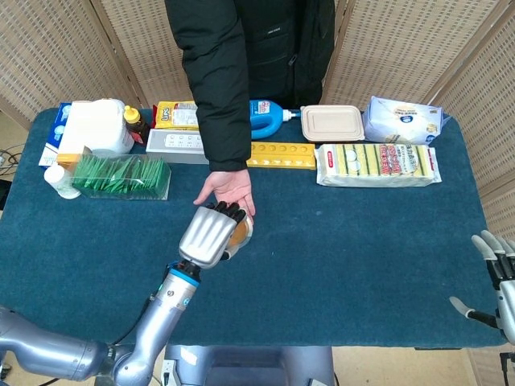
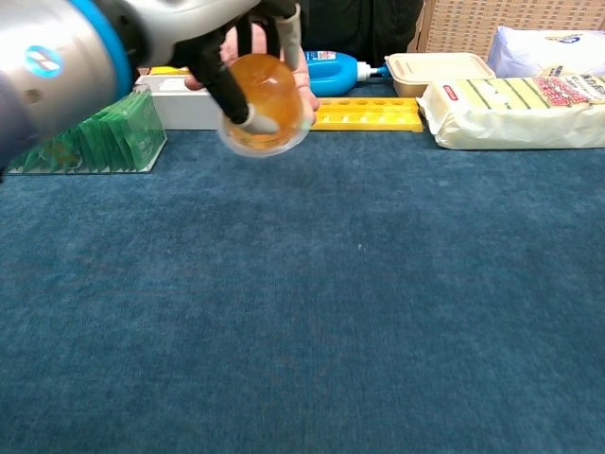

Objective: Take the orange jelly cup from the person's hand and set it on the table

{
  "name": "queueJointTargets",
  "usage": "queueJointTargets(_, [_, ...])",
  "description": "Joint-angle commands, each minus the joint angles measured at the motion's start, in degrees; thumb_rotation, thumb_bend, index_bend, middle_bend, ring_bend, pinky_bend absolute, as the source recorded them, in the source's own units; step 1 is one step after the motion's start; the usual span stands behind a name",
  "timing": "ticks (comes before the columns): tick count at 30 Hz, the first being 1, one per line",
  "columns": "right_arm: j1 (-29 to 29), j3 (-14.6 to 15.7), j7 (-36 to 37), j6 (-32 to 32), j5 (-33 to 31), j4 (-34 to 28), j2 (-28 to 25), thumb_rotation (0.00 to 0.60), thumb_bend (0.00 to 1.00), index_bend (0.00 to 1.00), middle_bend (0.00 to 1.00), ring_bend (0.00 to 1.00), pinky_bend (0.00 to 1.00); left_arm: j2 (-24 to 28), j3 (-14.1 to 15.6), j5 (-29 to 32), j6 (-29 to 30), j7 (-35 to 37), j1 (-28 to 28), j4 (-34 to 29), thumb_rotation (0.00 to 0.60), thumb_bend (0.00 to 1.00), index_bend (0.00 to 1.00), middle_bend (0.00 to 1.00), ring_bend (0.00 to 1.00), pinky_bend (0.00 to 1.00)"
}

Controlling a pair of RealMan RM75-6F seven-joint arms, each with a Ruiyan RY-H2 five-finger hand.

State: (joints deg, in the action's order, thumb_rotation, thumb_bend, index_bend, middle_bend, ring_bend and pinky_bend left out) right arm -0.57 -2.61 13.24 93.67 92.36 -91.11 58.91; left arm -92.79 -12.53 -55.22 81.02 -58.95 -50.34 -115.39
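Hardly anything here can be read. The yellow packet (image 1: 178,115) at the far edge of the table, toward eleven o'clock, has dark printing on its face, but the letters are too small to make out. The long pack of sponges (image 1: 376,164) at about one o'clock carries small red tags at its corners and a strip of red and blue print along its right end, none of it legible. The white soft pack (image 1: 402,120) behind it shows a blue mark, unreadable as well. The blue bottle (image 1: 268,117) has a pale label with no words I can make out. No numbers or signs show anywhere.
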Motion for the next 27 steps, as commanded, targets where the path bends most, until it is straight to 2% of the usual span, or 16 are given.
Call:
queueJointTargets(1, [0.0, 0.1, -0.4, 0.0, 0.2, -0.2, 0.1, 0.600, 0.08, 0.00, 0.00, 0.02, 0.00, 4.7, 4.8, -3.7, -0.4, 3.0, 3.3, -2.3, 0.600, 0.21, 0.53, 0.52, 0.42, 0.55])
queueJointTargets(6, [0.1, 0.2, -1.1, -0.1, 0.4, -0.4, 0.2, 0.600, 0.08, 0.00, 0.00, 0.02, 0.00, 8.2, 9.1, -6.7, -2.3, 9.6, 6.6, 0.1, 0.600, 0.21, 0.53, 0.52, 0.42, 0.55])
queueJointTargets(10, [0.1, 0.3, -1.8, -0.2, 0.6, -0.5, 0.4, 0.600, 0.08, 0.00, 0.00, 0.02, 0.00, 9.9, 10.6, -7.6, -4.5, 15.6, 8.6, 4.8, 0.600, 0.21, 0.53, 0.52, 0.42, 0.55])
queueJointTargets(16, [0.3, 0.5, -2.9, -0.6, 0.9, -0.8, 0.7, 0.600, 0.08, 0.00, 0.00, 0.02, 0.00, 10.0, 8.0, -4.8, -9.1, 23.1, 8.9, 13.4, 0.600, 0.21, 0.53, 0.52, 0.42, 0.55])
queueJointTargets(20, [0.7, 0.6, -3.8, -1.3, 0.9, -0.9, 1.0, 0.600, 0.08, 0.00, 0.00, 0.02, 0.00, 8.5, 4.9, -1.4, -14.2, 28.7, 7.9, 19.5, 0.600, 0.20, 0.53, 0.52, 0.42, 0.55])
queueJointTargets(27, [1.3, 0.7, -5.1, -2.6, 0.5, -1.0, 1.5, 0.600, 0.08, 0.00, 0.00, 0.02, 0.00, 3.5, 0.8, 2.5, -18.9, 30.6, 4.7, 28.7, 0.600, 0.20, 0.53, 0.52, 0.42, 0.55])
